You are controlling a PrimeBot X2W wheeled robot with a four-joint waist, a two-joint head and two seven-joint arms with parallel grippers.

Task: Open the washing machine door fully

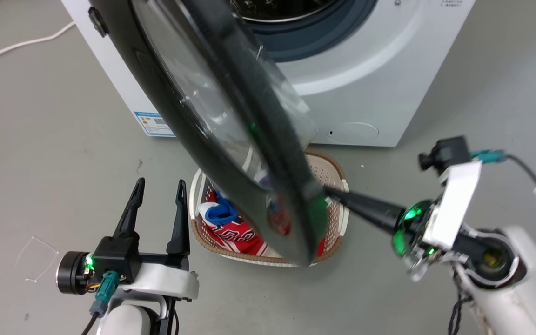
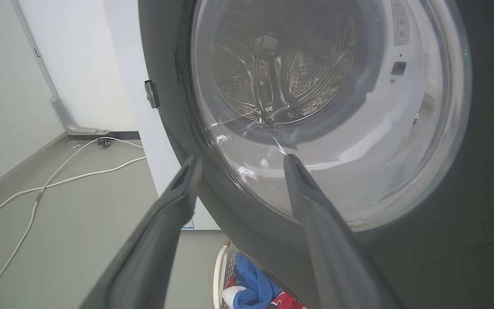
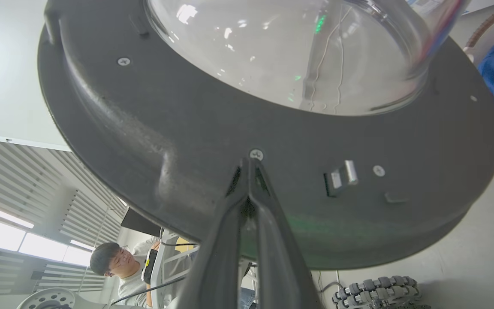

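You had the right claw point(image 3: 249, 166) pinched shut and empty, tips against the inner rim of the door point(image 1: 231, 139), seemingly to push it wider, since it stood only half open from the washer point(image 1: 379, 93) over the basket point(image 1: 338, 173), while the left claw point(image 1: 161, 186) hung spread and empty outside it.
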